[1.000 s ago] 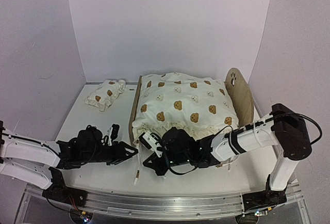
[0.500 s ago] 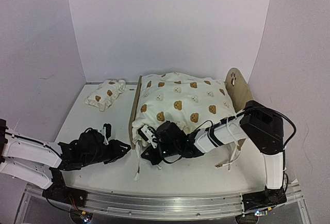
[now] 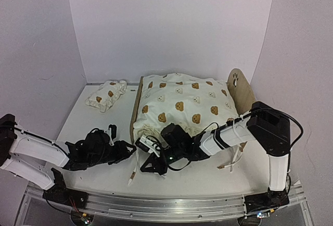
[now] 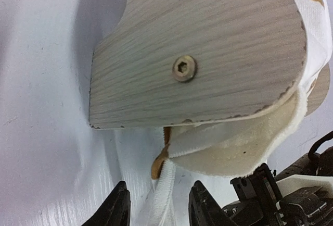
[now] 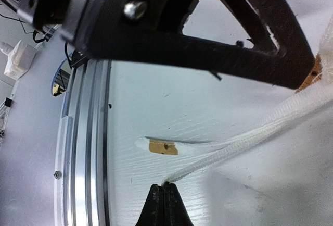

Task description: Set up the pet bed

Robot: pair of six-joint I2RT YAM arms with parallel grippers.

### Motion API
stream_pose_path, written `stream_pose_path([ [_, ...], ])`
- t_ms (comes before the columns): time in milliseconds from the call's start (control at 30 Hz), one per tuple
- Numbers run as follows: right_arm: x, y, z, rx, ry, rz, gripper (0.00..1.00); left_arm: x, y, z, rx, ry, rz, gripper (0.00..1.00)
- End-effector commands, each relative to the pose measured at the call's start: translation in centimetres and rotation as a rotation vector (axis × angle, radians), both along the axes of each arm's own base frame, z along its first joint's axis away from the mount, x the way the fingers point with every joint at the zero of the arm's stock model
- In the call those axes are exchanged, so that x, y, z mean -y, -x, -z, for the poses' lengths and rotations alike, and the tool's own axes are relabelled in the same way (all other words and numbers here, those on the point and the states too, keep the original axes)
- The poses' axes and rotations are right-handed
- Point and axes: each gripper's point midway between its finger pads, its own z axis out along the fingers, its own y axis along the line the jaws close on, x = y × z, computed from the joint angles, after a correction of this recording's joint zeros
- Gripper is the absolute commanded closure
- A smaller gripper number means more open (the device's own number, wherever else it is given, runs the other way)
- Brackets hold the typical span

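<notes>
No lettering, numbers or brand marks legible in any view. Only sign: a paw-print cutout (image 3: 237,78) in the right-hand end board of the pet bed (image 3: 245,101). Bear-face print on cushion (image 3: 182,103) and pillow (image 3: 106,95) carries no text.

The bed (image 3: 136,112) and cushion (image 3: 182,103) block twelve to three o'clock, and the pillow (image 3: 106,95) sits at ten. Bare table (image 3: 88,124) lies open at nine. At six, the left gripper (image 3: 131,147), right gripper (image 3: 143,166) and a tie (image 3: 132,175) crowd the bed's corner.
</notes>
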Motion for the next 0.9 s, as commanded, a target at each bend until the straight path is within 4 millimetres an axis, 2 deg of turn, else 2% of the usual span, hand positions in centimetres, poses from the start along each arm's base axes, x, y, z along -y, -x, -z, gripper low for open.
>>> stream_pose_path([
  [0,0.0,1.1,-4.9,0.039,-0.132,-0.076,1.0,1.4,-0.8,-2.9,0.054,0.106,0.015,0.62],
  [300,-0.3,0.7,-5.6,0.029,-0.152,-0.079,1.0,2.2,-2.0,-3.1,0.082,0.098,0.05,0.84],
  [633,-0.2,0.3,-5.2,0.019,-0.137,-0.05,1.0,3.0,-3.1,-3.7,0.131,0.076,0.071,0.88],
  [733,-0.1,-0.4,-5.1,0.031,-0.12,0.002,1.0,2.9,-3.4,-3.5,0.134,0.062,0.07,0.95],
  [800,-0.1,-1.5,-5.2,0.048,-0.105,0.071,1.0,2.8,-3.4,-3.4,0.142,0.054,0.076,1.0],
  [867,0.1,-3.1,-5.5,0.08,-0.087,0.162,1.0,2.7,-3.1,-3.4,0.146,0.051,0.083,1.0],
])
